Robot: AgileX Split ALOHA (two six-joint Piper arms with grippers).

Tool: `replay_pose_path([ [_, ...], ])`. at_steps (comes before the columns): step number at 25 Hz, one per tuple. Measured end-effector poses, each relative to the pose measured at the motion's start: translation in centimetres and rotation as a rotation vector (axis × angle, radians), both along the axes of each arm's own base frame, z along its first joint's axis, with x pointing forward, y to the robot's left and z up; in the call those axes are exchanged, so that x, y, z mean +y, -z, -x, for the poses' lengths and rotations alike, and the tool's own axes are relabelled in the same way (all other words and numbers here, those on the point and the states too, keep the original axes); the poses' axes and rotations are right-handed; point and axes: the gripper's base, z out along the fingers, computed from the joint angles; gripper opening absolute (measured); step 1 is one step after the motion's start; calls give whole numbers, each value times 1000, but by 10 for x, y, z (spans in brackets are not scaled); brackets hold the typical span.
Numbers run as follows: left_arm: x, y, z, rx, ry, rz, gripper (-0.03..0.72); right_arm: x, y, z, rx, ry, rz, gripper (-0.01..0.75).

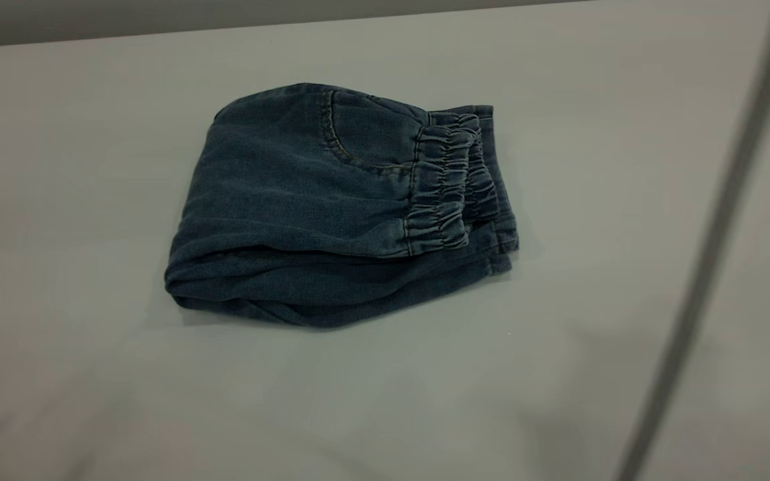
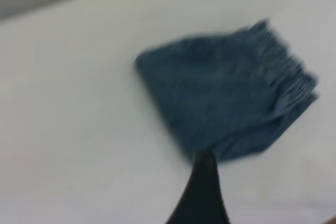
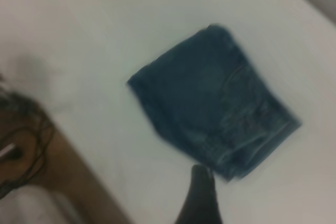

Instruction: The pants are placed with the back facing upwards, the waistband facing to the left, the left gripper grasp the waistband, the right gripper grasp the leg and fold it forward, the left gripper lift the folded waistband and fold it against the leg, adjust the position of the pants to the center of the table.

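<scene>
While each pincer (image 2: 202, 192) hangs clear (gap unreadable), the pants (image 1: 331, 207) lie folded.

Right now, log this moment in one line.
pants: folded, on table | waistband: on top, right side | grippers: off pants, fingers unclear

We count one pair of pants (image 1: 331, 207), folded into a single bundle on one desk (image 1: 91, 167). One waistband (image 1: 448, 180) shows at the bundle's right end, doubled into two ruched layers. We see one curved pocket seam (image 1: 351, 143). One dark gripper tip appears in each wrist view, two in all.
</scene>
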Motion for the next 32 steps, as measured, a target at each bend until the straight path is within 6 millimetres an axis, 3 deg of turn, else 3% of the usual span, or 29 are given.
replay_pose_path([
  [4,10,16,23,68,-49,-12,561,-24,27,32,71,-20,-6,515],
  [12,16,70,63,126,-30,66,561,-71,97,82,85,24,-62,515],
  [20,27,74,98,-31,-28,132,561,-112,162,126,70,35,-102,515],
  [24,28,72,101,-78,-30,146,561,-125,178,140,23,33,-149,515],
  [32,34,72,93,-170,-49,57,561,-135,175,152,-51,25,-245,515],
])
